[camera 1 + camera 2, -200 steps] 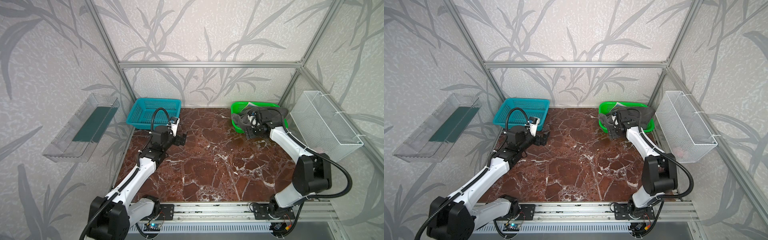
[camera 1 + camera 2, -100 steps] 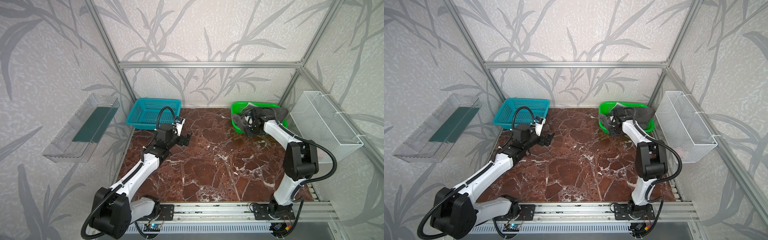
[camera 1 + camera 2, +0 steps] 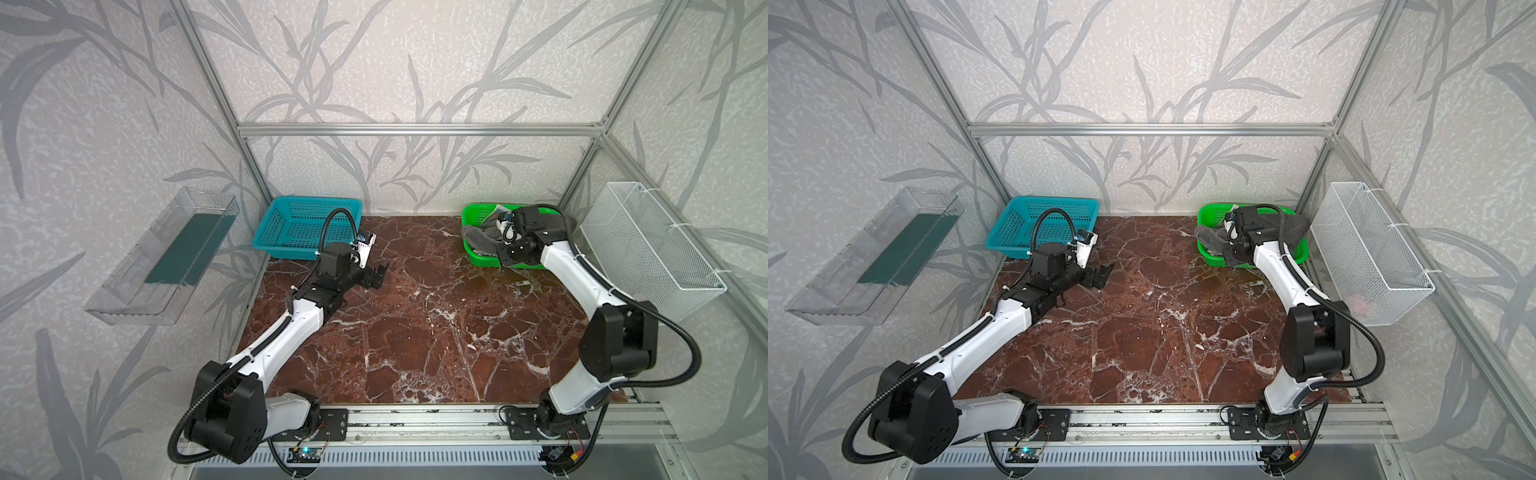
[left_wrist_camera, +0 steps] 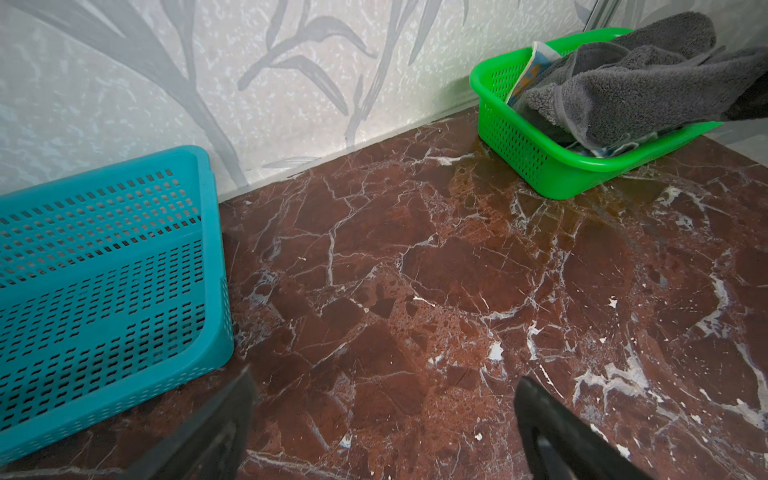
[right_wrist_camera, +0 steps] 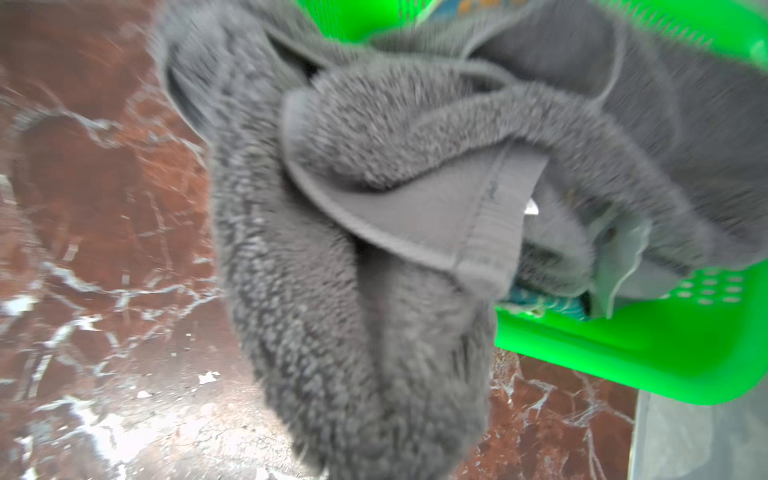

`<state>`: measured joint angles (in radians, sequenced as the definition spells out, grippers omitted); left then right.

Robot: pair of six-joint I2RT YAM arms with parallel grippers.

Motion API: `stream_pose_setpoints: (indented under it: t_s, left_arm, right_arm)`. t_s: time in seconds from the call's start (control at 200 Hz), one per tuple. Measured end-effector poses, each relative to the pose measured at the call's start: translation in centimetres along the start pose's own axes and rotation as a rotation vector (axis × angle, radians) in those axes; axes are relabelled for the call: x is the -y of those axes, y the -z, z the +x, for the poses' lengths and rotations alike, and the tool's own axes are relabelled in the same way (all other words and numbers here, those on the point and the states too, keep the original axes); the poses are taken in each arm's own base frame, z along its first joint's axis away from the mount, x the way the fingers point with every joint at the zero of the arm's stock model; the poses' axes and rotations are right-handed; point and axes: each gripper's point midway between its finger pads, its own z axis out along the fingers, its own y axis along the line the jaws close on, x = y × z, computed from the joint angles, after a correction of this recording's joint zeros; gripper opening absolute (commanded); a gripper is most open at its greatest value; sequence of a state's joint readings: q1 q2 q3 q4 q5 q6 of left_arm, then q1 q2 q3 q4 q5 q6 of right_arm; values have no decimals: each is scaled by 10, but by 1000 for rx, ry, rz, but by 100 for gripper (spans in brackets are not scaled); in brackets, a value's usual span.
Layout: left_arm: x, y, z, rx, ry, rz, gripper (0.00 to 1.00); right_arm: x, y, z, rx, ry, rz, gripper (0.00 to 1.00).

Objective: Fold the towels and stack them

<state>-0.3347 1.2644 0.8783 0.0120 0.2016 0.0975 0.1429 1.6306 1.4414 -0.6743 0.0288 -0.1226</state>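
A large dark grey towel (image 3: 478,243) (image 3: 1208,239) (image 4: 623,91) lies bunched in the green basket (image 3: 484,261) (image 4: 532,158) at the back right and spills over its near wall. My right gripper (image 3: 496,239) is shut on the grey towel (image 5: 353,291), whose folds hide its fingers. A blue-and-cream printed towel (image 4: 540,54) (image 5: 536,301) peeks out from under the grey one. My left gripper (image 3: 380,274) (image 3: 1104,274) (image 4: 386,376) hovers open over bare marble beside the teal basket, holding nothing.
An empty teal basket (image 3: 307,224) (image 4: 104,266) stands at the back left. A white wire basket (image 3: 648,245) hangs on the right wall, and a clear tray (image 3: 166,257) on the left wall. The marble tabletop (image 3: 415,332) spreads between the arms.
My right gripper has closed on the grey towel at the green basket. The left gripper has drifted a little to the right, still open.
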Motion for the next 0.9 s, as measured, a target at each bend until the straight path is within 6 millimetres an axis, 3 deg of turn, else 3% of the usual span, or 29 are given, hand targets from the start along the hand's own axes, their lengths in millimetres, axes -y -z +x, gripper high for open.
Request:
stream_pose_setpoints:
  t_s: [0.24, 0.44, 0.59, 0.9]
  left_arm:
    - [16, -5, -19, 38, -17, 60, 99]
    - [44, -14, -30, 61, -44, 154, 99]
    - [73, -19, -36, 88, -81, 232, 99]
    - [125, -39, -41, 166, -93, 362, 97]
  right_arm:
    - [-19, 81, -58, 227, 13, -136, 0]
    - [-60, 133, -75, 312, 53, -330, 0]
    - [-87, 140, -71, 296, 47, -443, 0]
    - [-105, 127, -54, 202, 10, -575, 0]
